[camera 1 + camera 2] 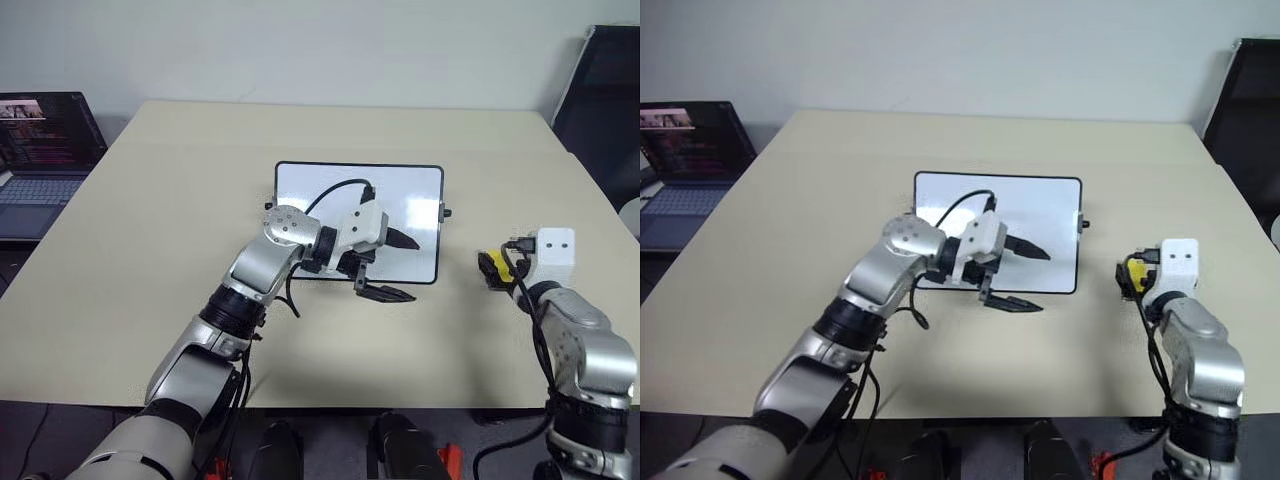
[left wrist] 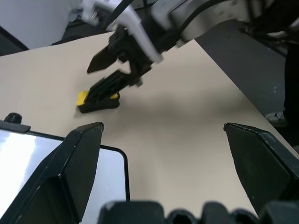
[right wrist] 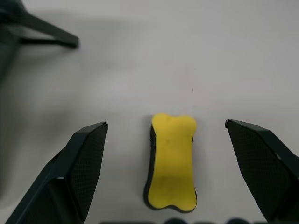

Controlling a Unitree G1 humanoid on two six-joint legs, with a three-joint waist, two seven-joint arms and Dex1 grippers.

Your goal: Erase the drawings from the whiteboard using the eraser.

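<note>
The whiteboard (image 1: 312,186) lies flat mid-table, black-framed. Its bare part is plain white; no drawings are in view. My left gripper (image 1: 395,267) hovers open across the board's near right corner, one finger over the board and one past its near edge, holding nothing. The yellow eraser (image 3: 172,161) lies on the table right of the board, dark side down. My right gripper (image 1: 497,268) stands open around the eraser (image 1: 498,263), with both fingers (image 3: 84,158) apart from it. In the left wrist view my right gripper (image 2: 100,77) sits just over the eraser (image 2: 83,98).
An open laptop (image 1: 45,150) stands at the table's far left. A black chair (image 1: 605,90) is at the back right. The tan table (image 1: 170,200) is bare around the board. A cable (image 1: 335,190) loops over the board from my left wrist.
</note>
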